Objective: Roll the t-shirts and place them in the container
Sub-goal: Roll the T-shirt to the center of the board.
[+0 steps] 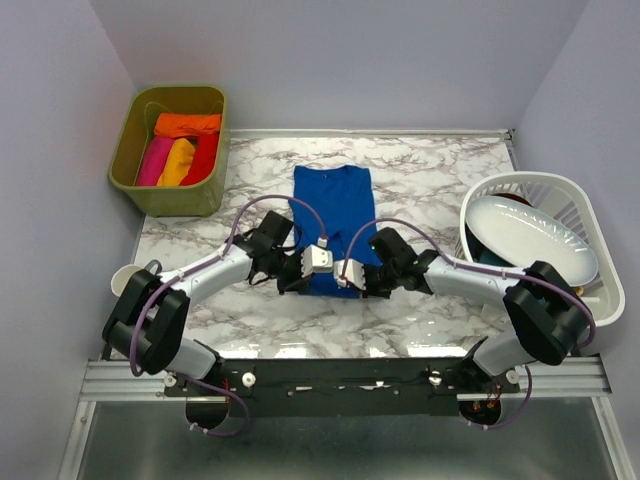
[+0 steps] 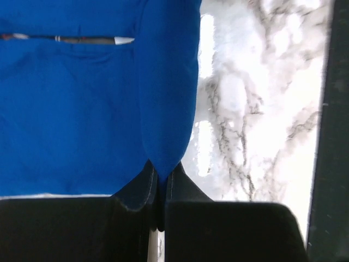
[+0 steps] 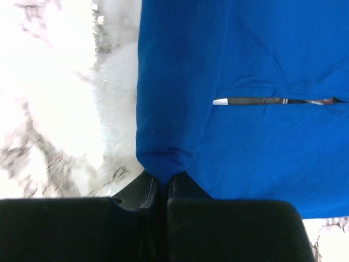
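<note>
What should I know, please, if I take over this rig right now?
Grippers: left gripper shut on the near-left corner of the blue t-shirt; right gripper shut on its near-right corner.
Things: blue t-shirt flat mid-table; other t-shirts bundled in the olive bin.
Done: both near corners pinched.
Left: roll the blue one, likely away from the arms.

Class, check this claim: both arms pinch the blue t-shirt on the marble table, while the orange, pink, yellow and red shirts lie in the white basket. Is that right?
No. Those four shirts lie in the olive-green bin at far left, not the white basket, as the top view shows. The rest holds.
</note>
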You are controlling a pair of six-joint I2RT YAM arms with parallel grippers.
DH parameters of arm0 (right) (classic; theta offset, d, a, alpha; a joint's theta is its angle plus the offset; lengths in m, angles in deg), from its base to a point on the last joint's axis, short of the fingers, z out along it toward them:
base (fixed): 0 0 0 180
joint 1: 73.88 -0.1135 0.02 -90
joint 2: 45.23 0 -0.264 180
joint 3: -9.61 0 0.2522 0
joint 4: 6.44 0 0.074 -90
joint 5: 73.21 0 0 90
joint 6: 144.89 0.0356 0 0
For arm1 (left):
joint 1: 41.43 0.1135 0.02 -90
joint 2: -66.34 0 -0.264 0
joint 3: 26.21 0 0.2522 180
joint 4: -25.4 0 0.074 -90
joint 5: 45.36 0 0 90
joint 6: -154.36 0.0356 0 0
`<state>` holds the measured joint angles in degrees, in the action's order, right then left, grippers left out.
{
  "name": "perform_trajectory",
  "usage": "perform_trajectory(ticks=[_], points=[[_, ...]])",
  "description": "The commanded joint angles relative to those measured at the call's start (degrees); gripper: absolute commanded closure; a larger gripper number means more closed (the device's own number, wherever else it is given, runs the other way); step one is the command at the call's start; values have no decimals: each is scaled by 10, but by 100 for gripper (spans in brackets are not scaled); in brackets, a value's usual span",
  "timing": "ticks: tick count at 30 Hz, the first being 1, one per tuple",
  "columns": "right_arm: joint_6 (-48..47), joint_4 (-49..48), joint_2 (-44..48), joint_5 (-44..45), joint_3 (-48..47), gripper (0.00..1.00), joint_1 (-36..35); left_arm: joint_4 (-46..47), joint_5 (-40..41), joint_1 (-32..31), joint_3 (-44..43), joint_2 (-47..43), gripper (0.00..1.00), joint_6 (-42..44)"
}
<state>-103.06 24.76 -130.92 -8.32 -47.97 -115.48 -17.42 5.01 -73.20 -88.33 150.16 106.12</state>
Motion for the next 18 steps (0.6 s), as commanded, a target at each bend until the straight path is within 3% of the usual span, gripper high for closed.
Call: perform_trajectory(ticks=[1,6,13,18], points=[[-85,239,-46,-138,-78,94,38,-232,-119,12,-103,82,100,83],[-134,403,-136,-202,-173,94,90,-360,-150,35,-165,146,100,135],[-239,637,-258,-273,-283,93,115,-410,-179,67,-192,209,100,132],[-250,700,-331,-294,-335,92,121,-388,-185,79,-198,231,100,96]])
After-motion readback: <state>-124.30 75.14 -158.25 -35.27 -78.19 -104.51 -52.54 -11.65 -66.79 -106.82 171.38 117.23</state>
